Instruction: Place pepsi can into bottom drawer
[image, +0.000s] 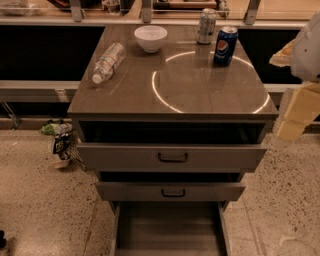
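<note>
The pepsi can (225, 46), dark blue with a round red-white-blue logo, stands upright at the back right of the cabinet top (200, 95). The bottom drawer (169, 227) is pulled out at the foot of the cabinet, and its flat grey floor shows with nothing on it. My gripper (295, 117) hangs at the right edge of the view, beside the cabinet's right side. It is higher than the cabinet top, to the right of the can, and apart from it. It holds nothing that I can see.
A silver-grey can (206, 26) stands just behind and left of the pepsi can. A white bowl (150, 38) sits at the back middle. A clear plastic bottle (108, 62) lies on its side at the left. The top drawer (172, 156) and middle drawer (172, 191) are partly pulled out above the bottom drawer.
</note>
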